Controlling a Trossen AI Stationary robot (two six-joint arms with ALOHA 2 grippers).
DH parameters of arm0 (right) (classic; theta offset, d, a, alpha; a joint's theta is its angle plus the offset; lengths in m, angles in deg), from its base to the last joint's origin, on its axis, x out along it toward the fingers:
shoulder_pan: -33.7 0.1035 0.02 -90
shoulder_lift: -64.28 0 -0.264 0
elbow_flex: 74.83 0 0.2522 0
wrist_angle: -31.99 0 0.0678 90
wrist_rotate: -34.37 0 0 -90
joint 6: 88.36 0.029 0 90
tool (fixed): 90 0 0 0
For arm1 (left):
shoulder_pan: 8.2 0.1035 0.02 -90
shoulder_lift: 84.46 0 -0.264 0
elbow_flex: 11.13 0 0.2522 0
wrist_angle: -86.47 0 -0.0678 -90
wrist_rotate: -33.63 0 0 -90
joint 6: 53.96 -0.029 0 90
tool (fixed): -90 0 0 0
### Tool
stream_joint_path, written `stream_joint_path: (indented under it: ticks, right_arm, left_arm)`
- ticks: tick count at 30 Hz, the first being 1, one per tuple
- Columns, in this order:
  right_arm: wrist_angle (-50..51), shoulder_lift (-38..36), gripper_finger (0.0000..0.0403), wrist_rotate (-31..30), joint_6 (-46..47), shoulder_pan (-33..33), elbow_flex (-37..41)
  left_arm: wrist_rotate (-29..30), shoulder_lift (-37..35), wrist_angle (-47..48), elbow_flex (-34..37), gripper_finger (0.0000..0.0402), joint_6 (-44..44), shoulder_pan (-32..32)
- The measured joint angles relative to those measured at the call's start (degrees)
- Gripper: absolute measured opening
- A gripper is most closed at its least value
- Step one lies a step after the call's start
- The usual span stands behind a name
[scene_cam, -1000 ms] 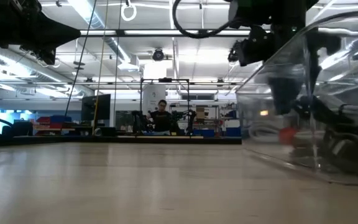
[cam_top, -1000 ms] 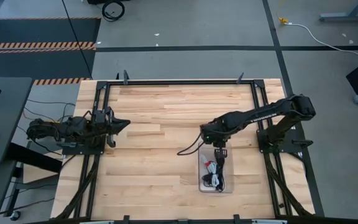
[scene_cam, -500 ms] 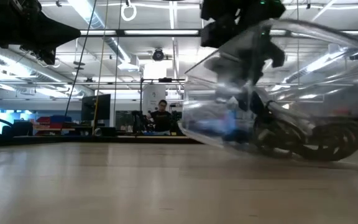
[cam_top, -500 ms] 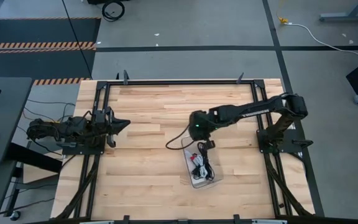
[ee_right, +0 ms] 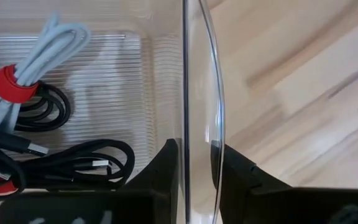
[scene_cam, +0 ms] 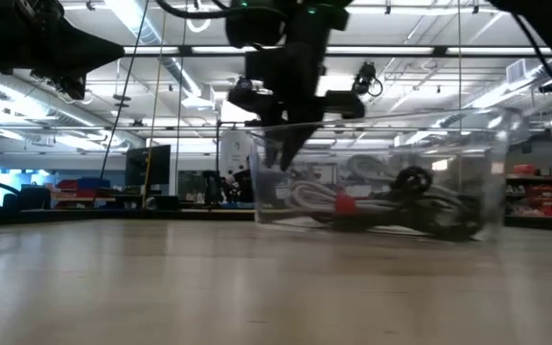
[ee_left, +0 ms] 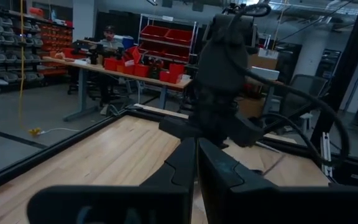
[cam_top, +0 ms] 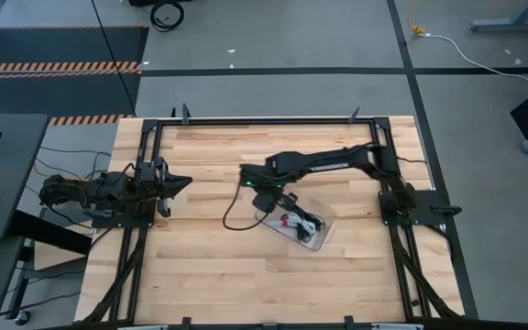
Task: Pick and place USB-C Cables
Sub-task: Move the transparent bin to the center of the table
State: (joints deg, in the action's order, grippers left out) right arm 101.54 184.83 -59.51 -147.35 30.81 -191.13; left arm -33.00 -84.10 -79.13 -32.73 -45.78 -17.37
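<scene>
Right gripper (cam_top: pixel 266 203) is clamped on the clear bin's (cam_top: pixel 314 238) wall near table centre — USB-C Cables (ee_right: pixel 33 134) lie coiled inside, just past its fingers (ee_right: pixel 166 171). Left gripper (cam_top: pixel 183 181) sits closed at the left edge.

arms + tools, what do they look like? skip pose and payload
Both arms are dark, near-black, jointed segments on black frame mounts. The right arm shows a small green light near its wrist and trails a looping black cable. The left tool has two flat dark fingers; the right tool has blocky dark fingers.
</scene>
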Motion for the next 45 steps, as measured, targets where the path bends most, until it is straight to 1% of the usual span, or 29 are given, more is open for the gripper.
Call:
stream_joint_path:
  ticks: [5,9,14,18,30,35,45]
  right_arm:
    - [1.6,6.4,0.0075,-0.6,-11.0,0.0,-10.4]
    - [3.6,11.4,0.0076,-1.4,-17.7,-0.1,-17.2]
    - [5.2,15.8,0.0077,-2.4,-23.3,-0.3,-23.0]
    - [4.8,17.9,0.0077,-3.8,-26.8,-0.3,-25.6]
    - [1.6,18.0,0.0088,-3.6,-32.6,0.7,-26.1]
    - [-0.3,18.1,0.0090,-3.6,-33.4,1.8,-26.0]
    - [-0.5,18.1,0.0091,-3.4,-30.4,1.9,-26.0]
  left_arm:
    - [0.0,0.0,0.0,0.0,0.0025,0.0,0.0]
    - [0.0,0.0,0.1,0.0,0.0025,0.0,0.0]
    - [0.0,0.0,0.1,0.0,0.0025,0.1,0.0]
    - [0.0,0.0,0.1,0.0,0.0025,0.1,0.0]
    - [0.0,0.0,0.1,0.0,0.0025,0.1,0.0]
    - [0.0,0.0,0.1,0.0,0.0025,0.1,0.0]
    - [0.0,0.0,0.1,0.0,0.0025,0.2,0.0]
